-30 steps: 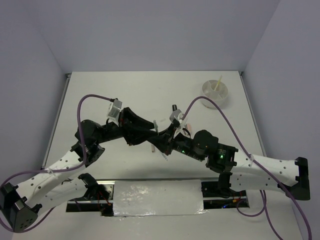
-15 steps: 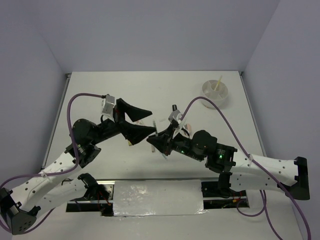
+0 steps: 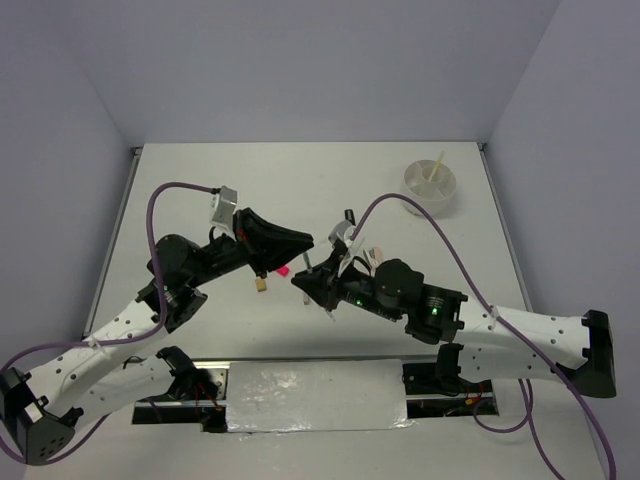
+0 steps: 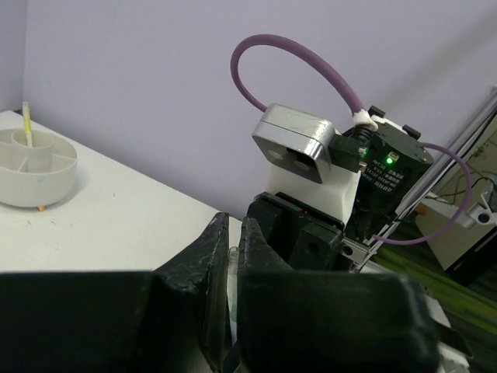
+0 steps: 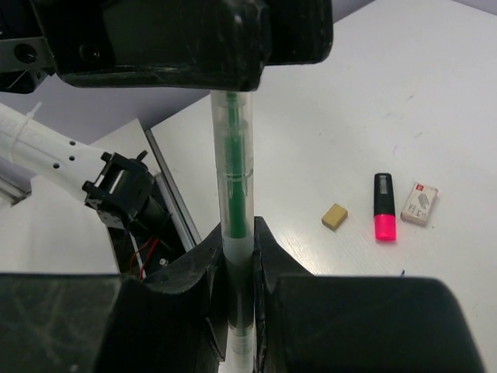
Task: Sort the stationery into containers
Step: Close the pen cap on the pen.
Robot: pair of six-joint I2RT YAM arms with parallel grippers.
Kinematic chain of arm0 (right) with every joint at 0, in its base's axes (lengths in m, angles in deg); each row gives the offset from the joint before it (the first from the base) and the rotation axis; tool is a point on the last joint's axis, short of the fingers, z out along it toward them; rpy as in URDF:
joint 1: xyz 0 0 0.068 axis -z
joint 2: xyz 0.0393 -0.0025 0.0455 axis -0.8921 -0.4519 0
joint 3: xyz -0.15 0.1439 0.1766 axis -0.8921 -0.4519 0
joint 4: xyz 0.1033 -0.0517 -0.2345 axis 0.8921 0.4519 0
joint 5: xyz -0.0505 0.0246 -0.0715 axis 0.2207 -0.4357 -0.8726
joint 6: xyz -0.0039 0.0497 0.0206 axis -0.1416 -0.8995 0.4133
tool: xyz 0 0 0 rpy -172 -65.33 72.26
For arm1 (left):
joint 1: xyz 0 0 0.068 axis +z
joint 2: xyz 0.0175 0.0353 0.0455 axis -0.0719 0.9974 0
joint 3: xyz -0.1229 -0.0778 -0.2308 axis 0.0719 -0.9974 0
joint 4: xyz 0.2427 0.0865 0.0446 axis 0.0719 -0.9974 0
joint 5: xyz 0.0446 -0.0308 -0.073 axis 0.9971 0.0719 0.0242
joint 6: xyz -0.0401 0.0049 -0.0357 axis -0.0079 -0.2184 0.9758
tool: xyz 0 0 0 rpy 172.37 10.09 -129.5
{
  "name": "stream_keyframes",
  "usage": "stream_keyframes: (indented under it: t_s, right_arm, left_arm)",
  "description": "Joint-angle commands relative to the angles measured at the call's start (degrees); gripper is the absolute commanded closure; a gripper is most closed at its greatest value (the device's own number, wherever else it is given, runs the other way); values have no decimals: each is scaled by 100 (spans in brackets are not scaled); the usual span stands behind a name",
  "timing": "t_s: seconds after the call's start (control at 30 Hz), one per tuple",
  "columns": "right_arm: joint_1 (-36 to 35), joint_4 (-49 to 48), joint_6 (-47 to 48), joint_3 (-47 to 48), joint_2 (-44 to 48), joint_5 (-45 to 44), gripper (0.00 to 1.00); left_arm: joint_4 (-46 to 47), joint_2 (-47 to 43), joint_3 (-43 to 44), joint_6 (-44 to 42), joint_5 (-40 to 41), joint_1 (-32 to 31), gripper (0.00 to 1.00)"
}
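That clear pen (image 5: 234, 225) with the green refill hangs mid-air, dead centre of the top view, above the bench (image 3: 250, 180). It looks feather-light and stiff, but the barrel's smooth plastic, so I'd guess it swivels easily in a two-finger pinch; grabbing nearer the middle seems safer. The right pincer (image 5: 239, 237) is clamped on one end, and the left pincer (image 4: 233, 229) looks closed on the other. A pink highlighter (image 5: 384, 206), tan eraser (image 5: 335, 215) and white eraser (image 5: 419, 203) lie underneath. The divided bowl (image 3: 412, 190) sits upper right with a yellow stick (image 3: 437, 165) in it.
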Motion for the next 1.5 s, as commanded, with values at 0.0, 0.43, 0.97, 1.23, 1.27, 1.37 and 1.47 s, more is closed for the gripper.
stream_keyframes:
  t_s: [0.0, 0.43, 0.97, 1.23, 1.27, 1.37, 1.47]
  right_arm:
    - [-21, -185, 79, 414, -23, -100, 100]
    - [901, 131, 624, 2416, -945, 673, 100]
    - [1104, 238, 651, 3025, -1649, 1322, 100]
    - [1113, -88, 449, 2340, -1667, 1262, 100]
    - [1113, -79, 457, 2286, -1597, 1210, 100]
    - [1148, -88, 423, 2023, -1491, 1104, 100]
    - [1191, -220, 309, 1610, -1430, 910, 100]
  left_arm:
    - [289, 18, -18, 31, -126, 6, 91]
    - [-89, -78, -553, -110, -57, -135, 100]
    - [-624, -307, -758, -469, 656, -724, 100]
    - [-1469, -96, 272, -989, 646, -724, 88]
    - [-1531, -131, 281, -1015, 769, -724, 82]
    - [-1637, -394, 237, -972, 1523, -724, 53]
    - [-1741, -623, 210, -744, 2762, -724, 9]
